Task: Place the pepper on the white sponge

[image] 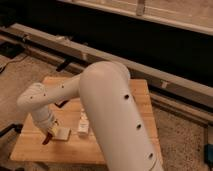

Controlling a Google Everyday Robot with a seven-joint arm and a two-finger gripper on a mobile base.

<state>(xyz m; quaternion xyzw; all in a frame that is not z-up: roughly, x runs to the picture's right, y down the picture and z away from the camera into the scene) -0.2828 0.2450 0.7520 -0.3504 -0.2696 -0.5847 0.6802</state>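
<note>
On a small wooden counter (pixel 142 102) set on a speckled floor (pixel 182 130), the robot's bulky white arm (pixel 107 107) swept in from the lower right and filled much of the scene. Its forearm reached left across the boards, then bent down toward the counter's front left part. The pincer (pixel 50 131) hung low there, at the left edge of the white sponge (pixel 63 133). Whether it was wide, narrow or clamped on anything could not be told, as the wrist above covered it.

The pepper (pixel 47 138) showed as a slim red streak directly under the pincer, just beside the sponge's left edge and not on top of the pad. Whether it touched the counter or hung from the pincer could not be told. Its long axis ran on a diagonal, the upper end toward the pincer and the sponge, the lower end pointing toward the counter's front left corner.

The white sponge lay flat near the front of the counter. A slim white bottle (pixel 82 125) lay just to its right, close against the thick upper arm, which hid the counter's right front part. A dark block (pixel 62 103) sat farther back, partly covered by the forearm. Behind the counter a long grey rail (pixel 55 42) ran diagonally across the floor, with dark cables (pixel 11 50) at far left.
</note>
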